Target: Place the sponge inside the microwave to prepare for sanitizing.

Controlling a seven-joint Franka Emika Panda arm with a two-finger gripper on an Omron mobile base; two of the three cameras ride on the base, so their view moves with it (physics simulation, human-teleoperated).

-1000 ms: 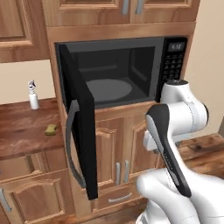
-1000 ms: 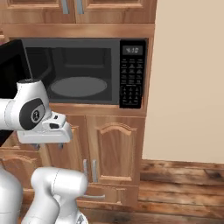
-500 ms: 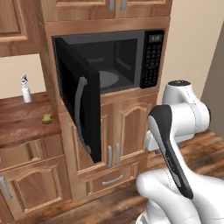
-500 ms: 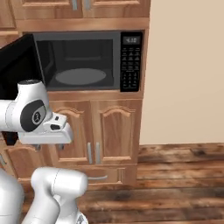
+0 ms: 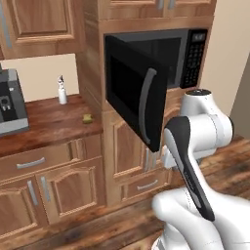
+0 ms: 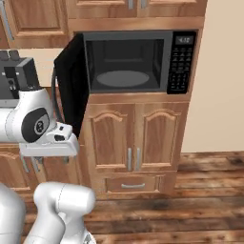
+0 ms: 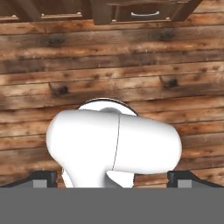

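The black microwave sits built into the wooden cabinets with its door swung wide open, grey bar handle facing out. Its round turntable lies bare inside. The small yellow-olive sponge rests on the wooden counter left of the microwave, far from my arm. My gripper points down at the wooden floor, open, with its dark fingertips wide apart and nothing between them.
A white spray bottle stands at the back of the counter behind the sponge. A grey coffee machine occupies the counter's left end. The open door juts out over the floor between my arm and the counter. Cabinet doors and a drawer lie below the microwave.
The whole picture has shifted as the base drove and turned: the microwave now sits further right in the left base view, and the counter and coffee machine have come in. The arm's pose is unchanged.
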